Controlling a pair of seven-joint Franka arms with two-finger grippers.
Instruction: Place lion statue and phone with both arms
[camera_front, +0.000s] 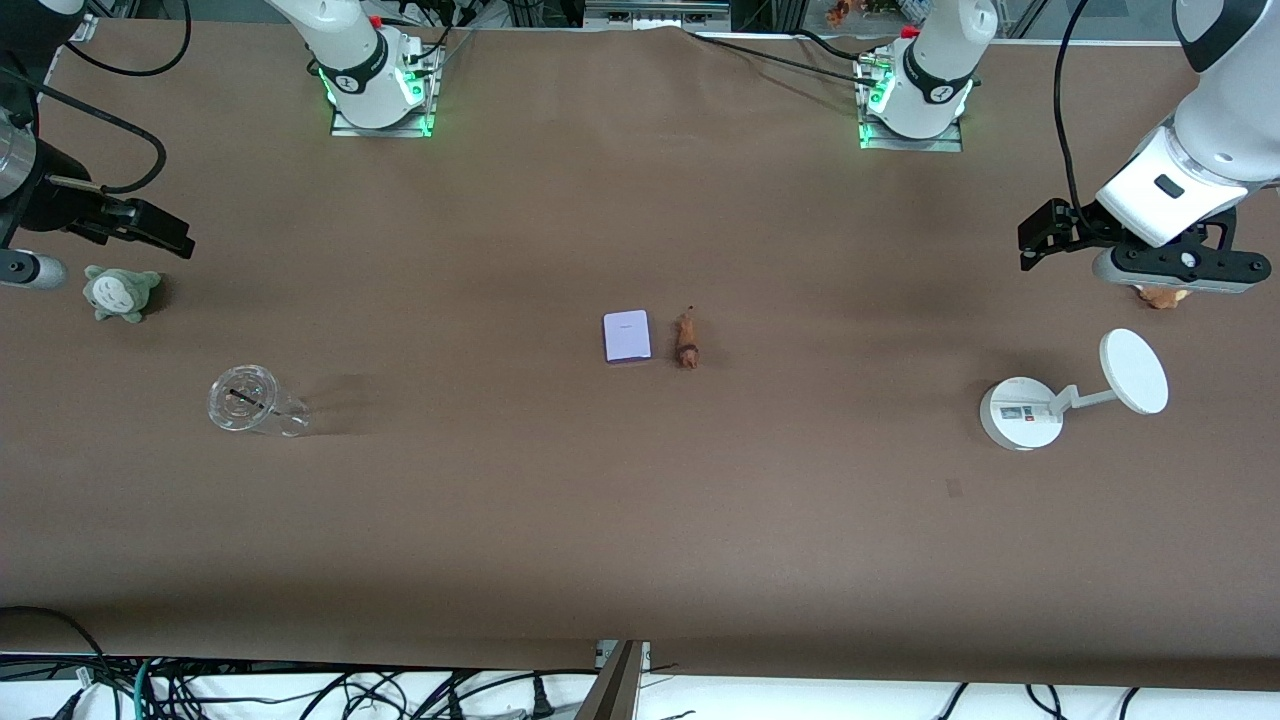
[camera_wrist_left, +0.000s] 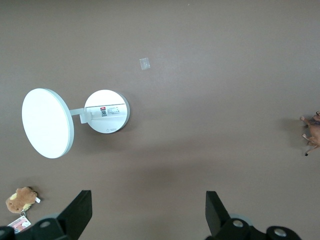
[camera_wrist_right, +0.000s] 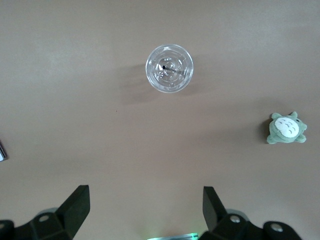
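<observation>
The phone (camera_front: 627, 336), a flat pale lavender rectangle, lies at the table's middle. The lion statue (camera_front: 687, 341), tiny and reddish-brown, lies right beside it toward the left arm's end, not touching. The statue also shows at the edge of the left wrist view (camera_wrist_left: 312, 132). A sliver of the phone shows at the edge of the right wrist view (camera_wrist_right: 1, 151). My left gripper (camera_front: 1036, 238) hangs open and empty over the left arm's end of the table; it also shows in its own view (camera_wrist_left: 149, 210). My right gripper (camera_front: 165, 232) hangs open and empty over the right arm's end, as its own view (camera_wrist_right: 145, 210) confirms.
A white round-based stand with a disc (camera_front: 1060, 395) (camera_wrist_left: 75, 117) and a tan plush (camera_front: 1160, 296) (camera_wrist_left: 20, 198) sit near the left gripper. A clear glass cup (camera_front: 250, 402) (camera_wrist_right: 169, 68) and a grey-green plush (camera_front: 120, 292) (camera_wrist_right: 286, 128) sit near the right gripper.
</observation>
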